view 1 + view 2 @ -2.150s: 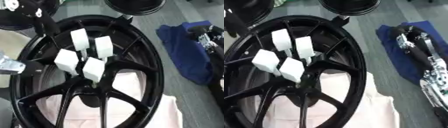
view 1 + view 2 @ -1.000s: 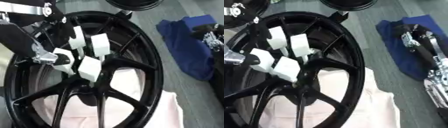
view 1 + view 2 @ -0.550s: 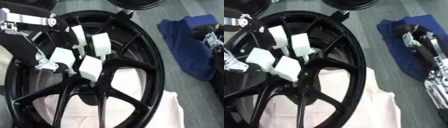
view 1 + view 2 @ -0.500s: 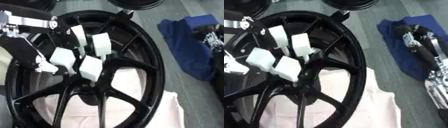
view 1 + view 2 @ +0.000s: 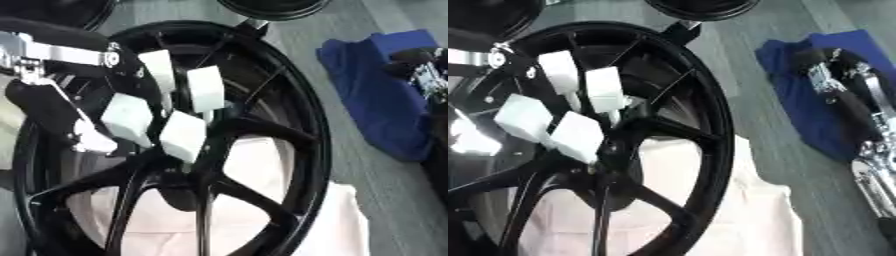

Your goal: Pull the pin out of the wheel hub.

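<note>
- Wheel hub: glossy black, with thin spokes running from a dark centre out to a broad rim; it lies flat and fills most of the left and middle of both views.
- Four white blocks stand clustered over the spokes just above the centre, tilted at different angles; each sits on what may be a pin, and pale stems show beneath the upper two.
- Left hand reaches over the hub's left rim, its silver-and-black forearm above it; a pale fingertip lies just beside the leftmost block. Whether the fingers are curled or straight cannot be told, nor whether they touch the block.
- Pale pink cloth lies under the hub's lower half and spreads past its right edge.
- Grey floor shows as an open strip to the right of the rim.
- Blue cloth lies crumpled further right, apart from the hub.
- Right hand, black with silver parts, rests over the blue cloth at the right edge; its finger pose is unclear.
- Other black wheels crowd the top edge, near the hub's far rim.
</note>
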